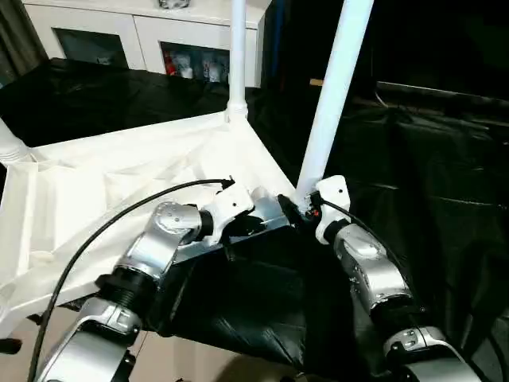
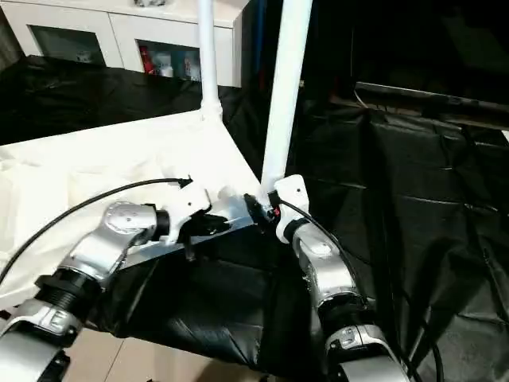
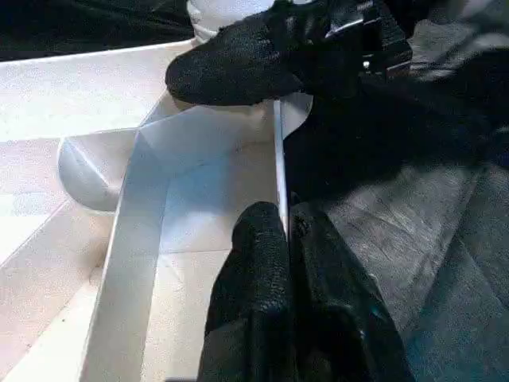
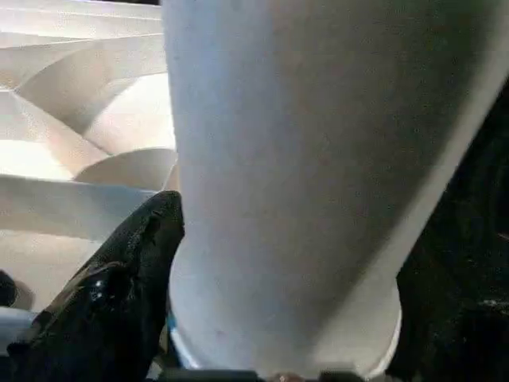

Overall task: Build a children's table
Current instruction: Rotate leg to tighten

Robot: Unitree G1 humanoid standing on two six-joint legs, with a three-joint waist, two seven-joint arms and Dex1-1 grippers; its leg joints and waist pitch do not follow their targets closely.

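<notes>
The tabletop (image 1: 119, 183) lies ribbed side up on the black-draped surface (image 1: 429, 159). One leg (image 1: 237, 56) stands upright in the far corner socket; a second leg (image 1: 334, 87) leans in the near corner. The left gripper (image 3: 285, 239) pinches the tabletop's rim. The right gripper (image 1: 306, 208) sits spread around the leaning leg's base.

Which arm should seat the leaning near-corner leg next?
Right. The right gripper sits at the base of the tilted leg, beside the corner socket. The left gripper is clamped on the tabletop's edge wall, steadying it.
</notes>
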